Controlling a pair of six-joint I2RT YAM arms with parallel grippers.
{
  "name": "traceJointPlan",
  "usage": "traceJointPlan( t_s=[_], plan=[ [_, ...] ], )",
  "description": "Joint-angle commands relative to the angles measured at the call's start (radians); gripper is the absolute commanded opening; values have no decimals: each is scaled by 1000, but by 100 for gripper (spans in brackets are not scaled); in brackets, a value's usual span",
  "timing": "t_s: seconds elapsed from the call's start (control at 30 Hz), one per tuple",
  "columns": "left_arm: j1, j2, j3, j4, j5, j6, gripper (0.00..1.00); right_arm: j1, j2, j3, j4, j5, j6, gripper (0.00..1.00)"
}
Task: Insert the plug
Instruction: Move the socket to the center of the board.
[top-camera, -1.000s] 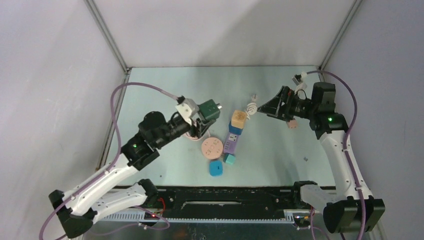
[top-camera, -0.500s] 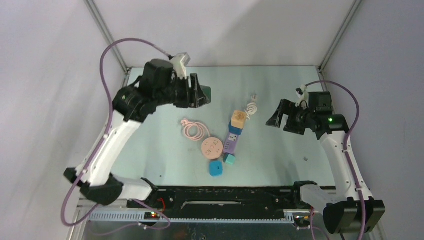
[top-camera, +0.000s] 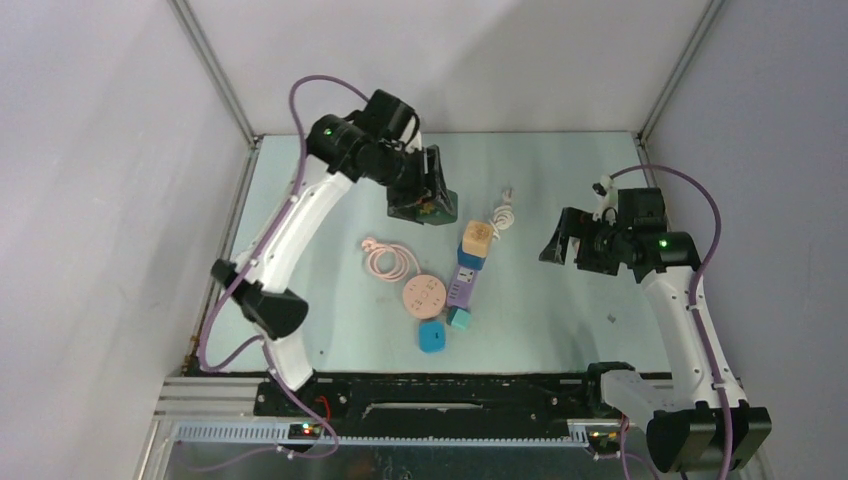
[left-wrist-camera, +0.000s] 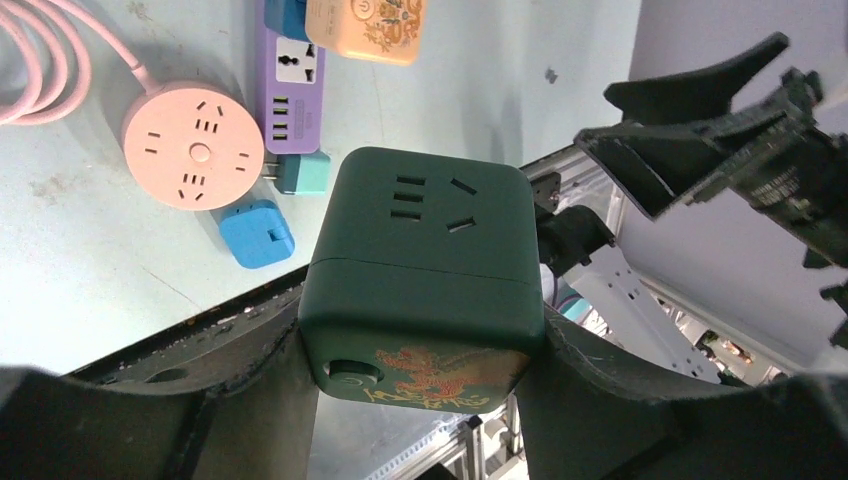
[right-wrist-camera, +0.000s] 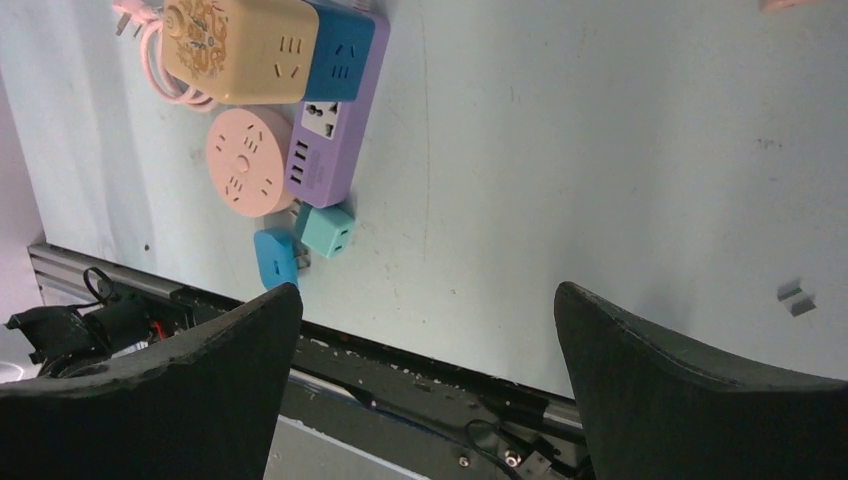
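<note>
Left arm is swinging from left edge toward centre since earlier frame. Left claw (top-camera: 425, 195) is gripping green socket cube (left-wrist-camera: 425, 260) above surface (top-camera: 560, 330), near purple strip (top-camera: 464, 280). Right claw (right-wrist-camera: 425, 300) is hanging wide open, empty. Carrying step; next move probably calls for lowering and aligning with strip.

You'll find the purple plastic power strip (top-camera: 464, 287) mid-table, the cream cube socket (top-camera: 476, 238) at its far end, the round pink socket (top-camera: 423, 296) just left of it (coiled pink cable (top-camera: 385, 260) behind that), the small teal adapter (top-camera: 459, 318) at its near end, and the dark green cube socket (left-wrist-camera: 425, 250) held aloft behind-left.
</note>
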Motion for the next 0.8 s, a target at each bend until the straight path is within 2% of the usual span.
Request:
traceJointPlan(
  t_s=[0.0, 0.1, 0.3, 0.43, 0.57, 0.77],
  plan=[
    [-21, 90, 153, -83, 21, 18, 0, -3, -5, 14, -8, 11, -38, 100],
    [-35, 160, 220, -117, -26, 39, 0, -3, 8, -2, -2, -11, -49, 100],
    [-61, 231, 247, -118, -112, 60, 0, 0, 105, -11, 52, -143, -43, 100],
    [-62, 233, 265, -118, -188, 82, 0, 31, 213, 0, 175, -235, -6, 97],
    [-61, 204, 261, -120, -264, 104, 0, 83, 376, 84, 254, -293, 17, 95],
    [-60, 147, 227, -75, -262, 133, 0, 151, 615, 285, 293, -366, 28, 91]
  ],
)
